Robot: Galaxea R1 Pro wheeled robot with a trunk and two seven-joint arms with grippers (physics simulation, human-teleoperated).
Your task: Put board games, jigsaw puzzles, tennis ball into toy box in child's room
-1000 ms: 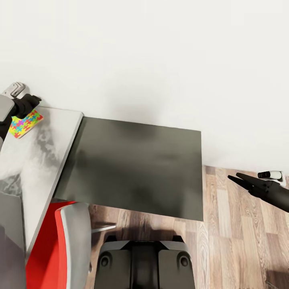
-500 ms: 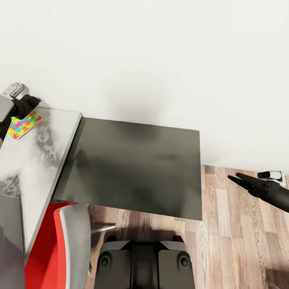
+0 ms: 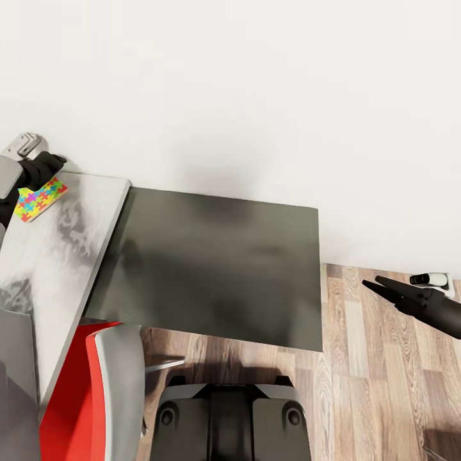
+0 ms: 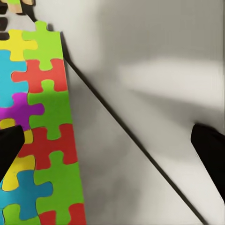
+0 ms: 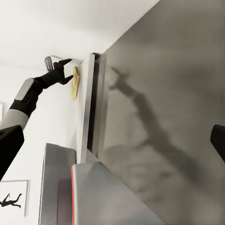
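Standing beside the desk, I note the table (image 3: 45, 256) with its pale top running along the robot's left, its far end stopping close to the white wall (image 3: 256, 83). Butted against its right-hand edge sits the lower dark grey side cabinet (image 3: 218, 269), whose right edge gives onto open wood-plank floor (image 3: 378, 384). One jigsaw puzzle (image 3: 40, 198) lies flat near the table's far end, turned askew to the table edge, one corner toward the wall (being square, it has no long axis to report). The left gripper (image 3: 56, 161) hangs at that far corner; in the left wrist view its dark fingers (image 4: 213, 157) stand spread wide, one over the puzzle's coloured surface (image 4: 42, 131) and the other past the table's far edge, against the white wall, gripping nothing. The right gripper (image 3: 378, 283) is held well apart over the floor, its fingers spread wide open. A red chair (image 3: 77, 397) crowds the table's near side.
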